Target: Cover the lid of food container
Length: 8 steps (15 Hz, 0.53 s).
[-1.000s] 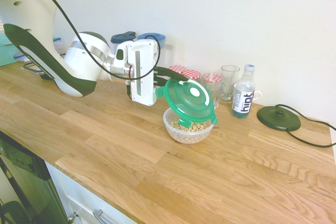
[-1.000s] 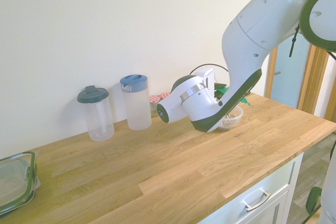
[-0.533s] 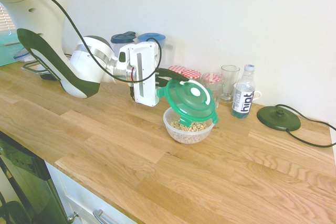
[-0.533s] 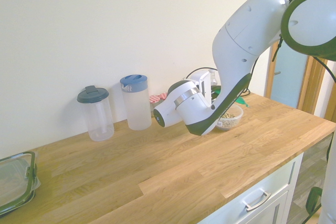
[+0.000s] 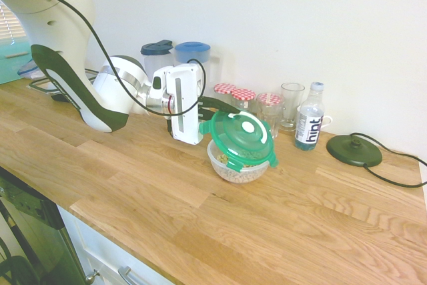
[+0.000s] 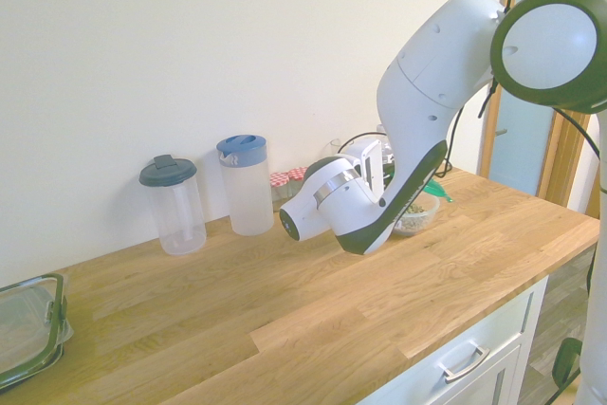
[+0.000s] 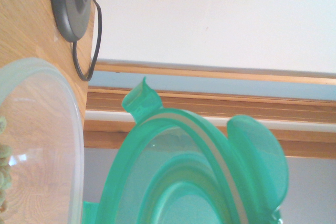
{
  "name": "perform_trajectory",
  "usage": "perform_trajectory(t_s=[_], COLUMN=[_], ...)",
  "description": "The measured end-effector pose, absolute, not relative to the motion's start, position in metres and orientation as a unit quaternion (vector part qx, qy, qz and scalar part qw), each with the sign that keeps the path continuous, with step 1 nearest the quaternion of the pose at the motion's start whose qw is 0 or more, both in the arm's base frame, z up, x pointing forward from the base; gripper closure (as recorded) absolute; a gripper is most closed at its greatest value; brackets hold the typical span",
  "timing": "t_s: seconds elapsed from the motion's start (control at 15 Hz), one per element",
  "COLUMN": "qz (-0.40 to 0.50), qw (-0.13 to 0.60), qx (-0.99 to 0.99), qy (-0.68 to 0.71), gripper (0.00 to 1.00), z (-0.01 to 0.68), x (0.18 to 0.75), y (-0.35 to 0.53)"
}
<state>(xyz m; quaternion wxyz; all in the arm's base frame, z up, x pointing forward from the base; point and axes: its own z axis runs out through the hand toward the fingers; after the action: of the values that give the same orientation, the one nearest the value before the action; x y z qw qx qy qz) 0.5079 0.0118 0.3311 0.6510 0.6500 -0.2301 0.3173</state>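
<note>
First exterior view gives me the clearest read: my gripper [image 5: 208, 113] points level and is clenched on the near-side rim of the lid [image 5: 239, 137], its dark fingers [image 5: 215, 103] pinched at the lid's edge toward the arm. I see the lid tilted over the food container [image 5: 238, 167], its far edge low against the bowl's rim and the gripped edge higher, so it is not seated flat. Cereal rings show through the bowl's translucent wall.

The bowl stands on the wooden countertop [image 5: 200, 211], toward the back edge by the wall and well away from the front edge. Behind it along the wall I see red-checked jars [image 5: 235, 93], a drinking glass [image 5: 291, 105] and a water bottle [image 5: 309, 125], with a dark round base [image 5: 353, 149] near the right end of the countertop. Two lidded jugs [image 5: 175, 58] stand behind the arm.

From the wrist view, the green lid [image 7: 194, 177] fills the lower frame beside the bowl's clear rim [image 7: 68, 124].

From the second exterior view, the arm hides only the left part of the bowl [image 6: 417, 220].
</note>
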Motion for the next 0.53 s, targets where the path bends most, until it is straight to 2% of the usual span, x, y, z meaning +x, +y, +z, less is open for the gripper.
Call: perform_trajectory(t_s=[0.53], qz=[0.322], qw=[0.649], qx=[0.650], qy=[-0.231], gripper=[1.00], z=[0.3253], x=[0.5111], y=[0.0159])
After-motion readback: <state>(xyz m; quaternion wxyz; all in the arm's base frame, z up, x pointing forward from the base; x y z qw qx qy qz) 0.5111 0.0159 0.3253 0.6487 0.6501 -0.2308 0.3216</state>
